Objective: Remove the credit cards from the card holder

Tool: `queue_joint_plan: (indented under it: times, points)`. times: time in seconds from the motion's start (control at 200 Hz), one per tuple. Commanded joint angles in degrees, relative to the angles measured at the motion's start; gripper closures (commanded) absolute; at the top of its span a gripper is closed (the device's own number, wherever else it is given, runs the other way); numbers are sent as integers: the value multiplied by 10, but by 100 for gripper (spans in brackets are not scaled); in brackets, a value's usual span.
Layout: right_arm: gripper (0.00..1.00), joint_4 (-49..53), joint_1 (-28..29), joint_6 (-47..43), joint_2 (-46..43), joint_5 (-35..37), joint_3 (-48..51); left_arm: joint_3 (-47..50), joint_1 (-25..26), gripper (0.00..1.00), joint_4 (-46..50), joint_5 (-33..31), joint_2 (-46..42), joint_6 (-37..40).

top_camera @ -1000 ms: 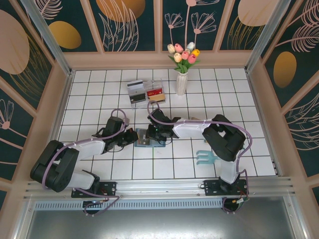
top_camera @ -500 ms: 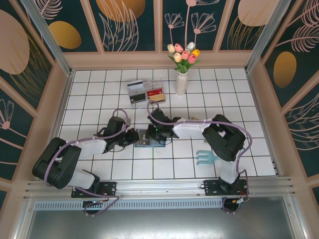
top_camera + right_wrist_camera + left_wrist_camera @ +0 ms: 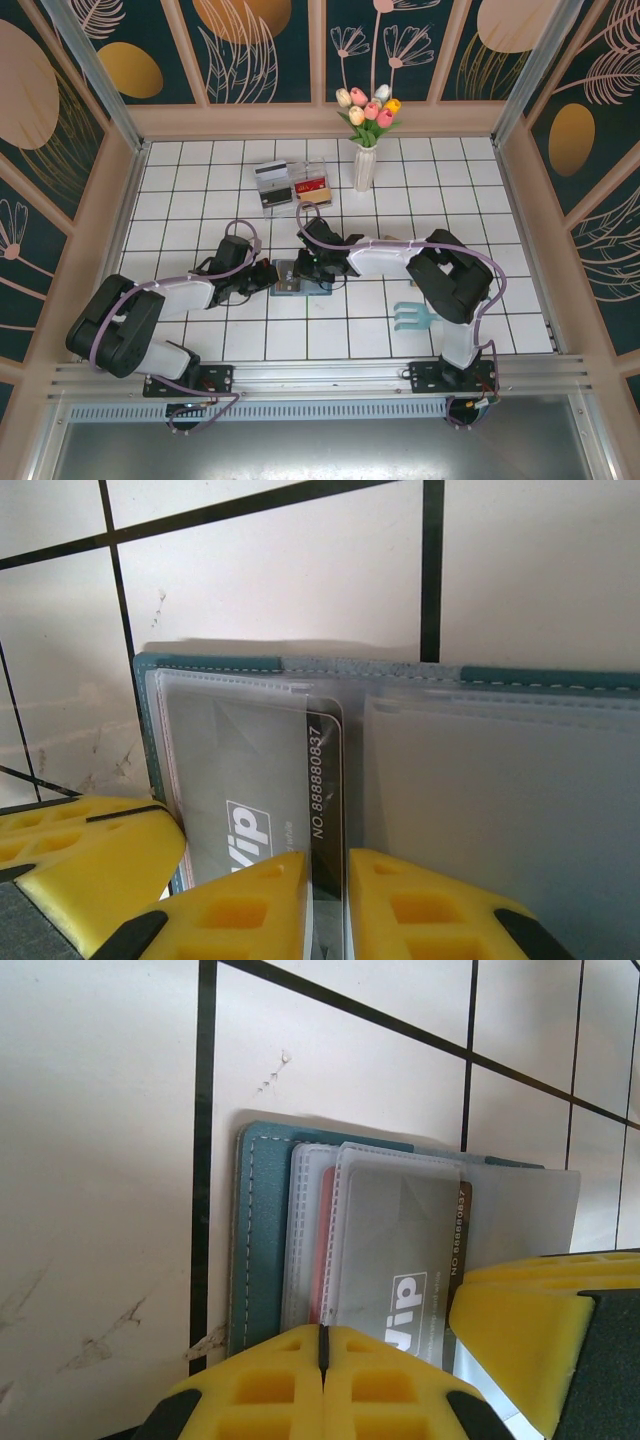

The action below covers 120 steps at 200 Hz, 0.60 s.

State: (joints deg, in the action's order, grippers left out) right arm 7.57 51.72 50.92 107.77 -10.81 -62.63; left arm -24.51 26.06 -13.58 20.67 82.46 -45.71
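White-tiled worktop (image 3: pixel 330 340), centre: the card holder (image 3: pixel 290 278) lies open. Over the last second my left gripper (image 3: pixel 323 1345), pads pressed together, has stayed at its left edge. My right gripper (image 3: pixel 327 865) straddles the edge of the grey credit card (image 3: pixel 322 780). With the holder braced, I judge the card ready to draw out.

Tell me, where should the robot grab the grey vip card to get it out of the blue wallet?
Grip the grey card by its dark numbered edge, coming from the card holder's middle fold. That edge looks uncovered by the clear sleeve; the other sides sit tucked in. It is thin and flat, so pinch it narrowly.
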Motion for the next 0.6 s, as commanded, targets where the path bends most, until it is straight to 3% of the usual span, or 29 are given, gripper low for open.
queue_joint_plan:
  times: [0.0,0.275,0.596]
  points:
    - [80,14,-5,-15,9,-8,-2,12,3,100,14,-12,14,5]
    - [73,37,-6,-18,12,12,-7,11,2,100,16,-12,15,5]
    - [79,-18,-7,-39,12,-52,4,13,2,100,16,-8,16,7]
